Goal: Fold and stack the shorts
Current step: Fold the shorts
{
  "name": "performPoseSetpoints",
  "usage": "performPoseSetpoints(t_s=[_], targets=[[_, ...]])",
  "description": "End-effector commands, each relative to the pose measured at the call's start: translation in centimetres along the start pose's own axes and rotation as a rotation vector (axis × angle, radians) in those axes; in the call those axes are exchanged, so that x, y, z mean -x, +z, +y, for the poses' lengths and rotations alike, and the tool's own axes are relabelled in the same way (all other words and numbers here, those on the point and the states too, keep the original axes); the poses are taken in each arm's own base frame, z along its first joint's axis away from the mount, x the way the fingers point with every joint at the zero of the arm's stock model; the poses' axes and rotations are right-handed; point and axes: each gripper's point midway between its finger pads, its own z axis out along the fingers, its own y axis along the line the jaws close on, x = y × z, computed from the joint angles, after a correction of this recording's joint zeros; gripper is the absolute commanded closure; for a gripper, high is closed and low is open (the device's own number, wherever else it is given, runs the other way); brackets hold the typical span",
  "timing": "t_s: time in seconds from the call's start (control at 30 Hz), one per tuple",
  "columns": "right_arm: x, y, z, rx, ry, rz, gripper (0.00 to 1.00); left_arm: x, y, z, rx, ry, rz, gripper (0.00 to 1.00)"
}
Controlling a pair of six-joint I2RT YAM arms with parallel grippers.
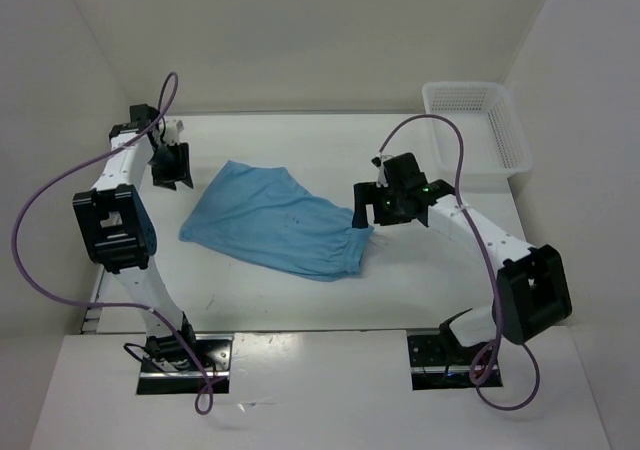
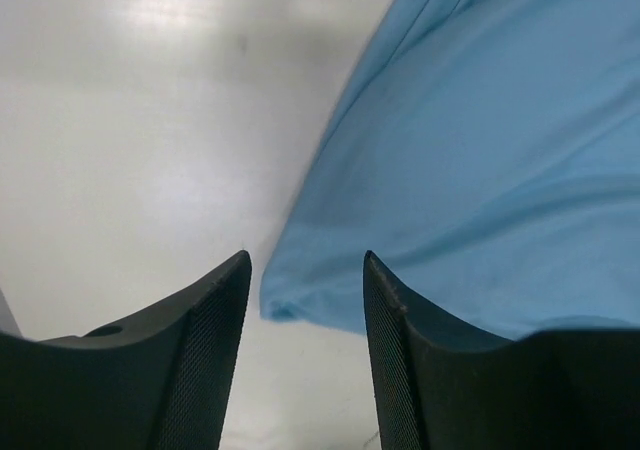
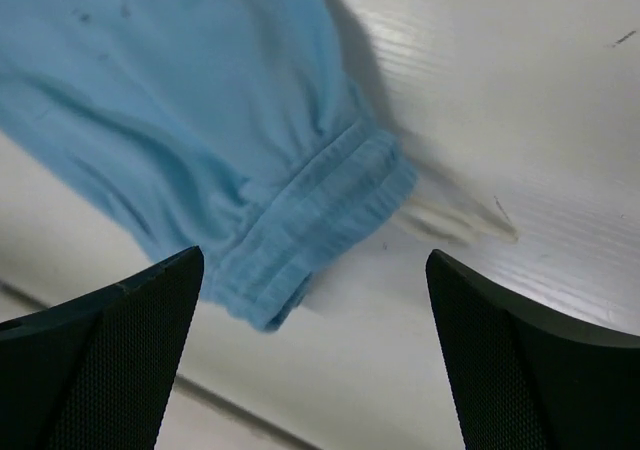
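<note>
Top external: shorts (image 1: 275,220) flat on tbl (image 1: 420,280); basket (image 1: 512,135) far-R

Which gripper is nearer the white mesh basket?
Right. The right gripper sits at the shorts' waistband end, near-left of the basket; the left gripper is at the shorts' opposite, far-left corner.

The top camera looked steeply down from behind the arm bases (image 1: 185,355) at six o'clock, covering the whole desk (image 1: 430,280). Both wrist cameras hung close over the desk: the one above the left tool (image 2: 305,260) shared the shorts' (image 1: 275,220) nine o'clock edge with the top view, the one above the right tool (image 3: 315,255) their three o'clock end.
</note>
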Motion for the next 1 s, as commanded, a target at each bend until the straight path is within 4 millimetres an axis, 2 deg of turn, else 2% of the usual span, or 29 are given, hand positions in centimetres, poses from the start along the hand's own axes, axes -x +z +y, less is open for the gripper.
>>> performPoseSetpoints(t_s=[0.0, 0.07, 0.13, 0.17, 0.2, 0.23, 0.33, 0.4, 0.5, 0.57, 0.63, 0.67, 0.73, 0.77, 0.83, 0.87, 0.9, 0.93, 0.97], targets=[[3.2, 2.8, -2.1, -0.104, 0.165, -0.153, 0.04, 3.9, 2.2, -1.9, -0.064, 0.048, -0.066, 0.43], [3.9, 3.8, -3.0, -0.114, 0.206, -0.172, 0.04, 6.4, 3.4, -2.9, -0.08, 0.079, -0.117, 0.42], [4.3, 4.2, -2.9, -0.081, 0.21, -0.184, 0.04, 7.7, 4.5, -4.4, -0.092, 0.114, -0.145, 0.41], [4.4, 4.6, -2.7, -0.064, 0.207, -0.195, 0.04, 7.5, 6.0, -4.7, -0.097, 0.121, -0.128, 0.41], [4.4, 5.0, -2.6, -0.055, 0.206, -0.192, 0.04, 7.9, 6.5, -5.0, -0.091, 0.131, -0.134, 0.41], [3.9, 5.3, -2.9, -0.061, 0.209, -0.175, 0.04, 7.4, 8.1, -5.6, -0.081, 0.146, -0.11, 0.4], [2.9, 6.9, -3.8, -0.081, 0.235, -0.133, 0.08, 7.3, 9.7, -6.6, -0.072, 0.172, -0.101, 0.39], [1.7, 8.1, -3.8, -0.072, 0.242, -0.083, 0.13, 7.3, 10.2, -7.0, -0.076, 0.182, -0.114, 0.37], [1.6, 8.2, -2.8, -0.017, 0.24, -0.063, 0.19, 6.9, 10.9, -6.9, -0.076, 0.182, -0.114, 0.37], [0.7, 8.5, -3.1, -0.023, 0.244, -0.047, 0.22, 7.0, 11.4, -6.7, -0.067, 0.182, -0.117, 0.37], [0.3, 8.8, -3.3, -0.028, 0.237, -0.034, 0.27, 6.0, 12.6, -6.5, -0.066, 0.177, -0.082, 0.44], [-0.1, 9.0, -3.5, -0.034, 0.241, -0.016, 0.29, 6.0, 12.6, -6.5, -0.066, 0.177, -0.082, 0.47], [-1.3, 9.6, -3.9, -0.049, 0.239, 0.028, 0.37, 5.0, 13.1, -6.4, -0.066, 0.174, -0.056, 0.55], [-1.1, 9.7, -3.8, -0.04, 0.228, 0.03, 0.49, 4.7, 13.5, -6.3, -0.066, 0.173, -0.047, 0.66], [-1.4, 10.3, -4.1, -0.036, 0.229, 0.051, 0.67, 3.7, 13.9, -6.2, -0.066, 0.17, -0.023, 0.79], [-0.8, 10.2, -3.8, -0.023, 0.214, 0.041, 0.85, 3.7, 13.9, -6.2, -0.066, 0.17, -0.023, 0.85], [-0.3, 10.5, -3.8, -0.021, 0.198, 0.035, 0.92, 3.8, 13.8, -5.6, -0.061, 0.159, -0.024, 0.94], [0.3, 10.6, -5.1, -0.052, 0.205, 0.022, 0.99, 3.8, 13.8, -5.4, -0.049, 0.158, -0.024, 0.97], [1.2, 10.4, -5.6, -0.065, 0.199, -0.001, 1.0, 3.9, 13.7, -4.2, -0.04, 0.136, -0.027, 0.99]])
